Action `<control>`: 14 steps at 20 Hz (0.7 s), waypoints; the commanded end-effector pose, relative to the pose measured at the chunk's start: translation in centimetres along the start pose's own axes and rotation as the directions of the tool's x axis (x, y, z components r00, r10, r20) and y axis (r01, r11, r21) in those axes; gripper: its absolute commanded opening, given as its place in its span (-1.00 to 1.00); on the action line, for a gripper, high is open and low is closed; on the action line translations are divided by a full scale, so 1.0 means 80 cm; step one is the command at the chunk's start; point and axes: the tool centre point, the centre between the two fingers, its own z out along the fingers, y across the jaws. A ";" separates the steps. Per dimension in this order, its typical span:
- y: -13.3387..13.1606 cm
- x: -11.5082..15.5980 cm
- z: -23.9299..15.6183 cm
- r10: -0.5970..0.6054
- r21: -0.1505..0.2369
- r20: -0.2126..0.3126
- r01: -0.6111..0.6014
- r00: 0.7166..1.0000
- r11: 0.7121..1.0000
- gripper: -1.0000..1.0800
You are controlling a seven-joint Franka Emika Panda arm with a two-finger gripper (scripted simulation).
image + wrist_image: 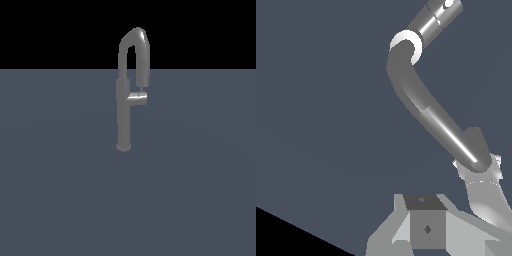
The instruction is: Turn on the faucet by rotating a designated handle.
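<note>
The faucet [124,115] is a slim grey column with a gooseneck spout [136,40] arching toward the exterior view's right. The handle [137,99], a short horizontal cylinder with a bright glint, sticks out of the column just under the spout tip. No arm or gripper shows in the exterior view. In the wrist view the faucet [426,112] appears close up as a bent grey tube, and I cannot tell which part there is the handle. My gripper [427,225] sits beside the tube's near end, apart from it. No gap shows between its fingers, and nothing is held.
The faucet stands on a flat blue-grey floor [60,190] that spreads out on all sides of it. Behind it is only black background.
</note>
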 end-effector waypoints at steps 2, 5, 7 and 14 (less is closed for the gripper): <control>-0.003 0.025 -0.002 0.047 0.047 0.065 -0.050 0.997 0.998 -1.00; -0.004 0.048 -0.002 0.086 0.086 0.124 -0.097 0.989 0.992 -1.00; -0.004 0.063 -0.001 0.111 0.111 0.165 -0.130 0.980 0.985 -1.00; -0.001 0.120 0.006 0.191 0.192 0.322 -0.261 0.927 0.946 -1.00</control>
